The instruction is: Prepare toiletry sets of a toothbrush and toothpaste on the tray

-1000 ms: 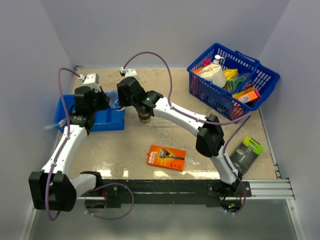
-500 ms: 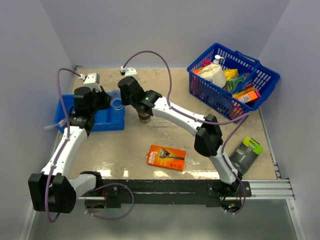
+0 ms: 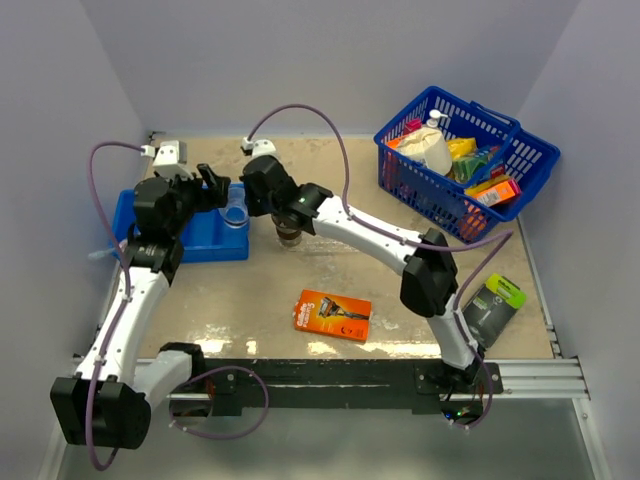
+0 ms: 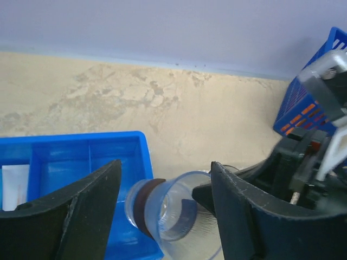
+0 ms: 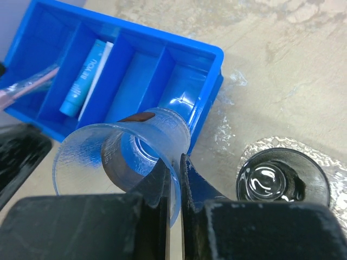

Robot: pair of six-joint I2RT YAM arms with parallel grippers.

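A clear plastic cup (image 5: 130,157) with a brown band near its base lies tilted on its side over the near corner of the blue compartment bin (image 5: 162,59). My right gripper (image 5: 173,160) is shut on its rim wall, one finger inside and one outside. My left gripper (image 4: 165,165) is open, its fingers either side of the same cup (image 4: 173,211) without touching it. A blue and white toothpaste (image 5: 87,78) lies in the bin. A pale translucent toothbrush (image 5: 27,86) pokes over the bin's left end. A dark brownish cup (image 5: 282,184) stands on the clear tray (image 5: 255,145).
A blue wire basket (image 3: 465,160) full of packs sits at the back right. An orange razor pack (image 3: 333,314) lies near the front middle. A green and black pack (image 3: 492,305) lies at the right edge. Grey walls close in the left, back and right.
My left gripper has opened, let go of the clear cup and drawn back. My right gripper has shut on the cup's rim, and it now carries the cup alone.
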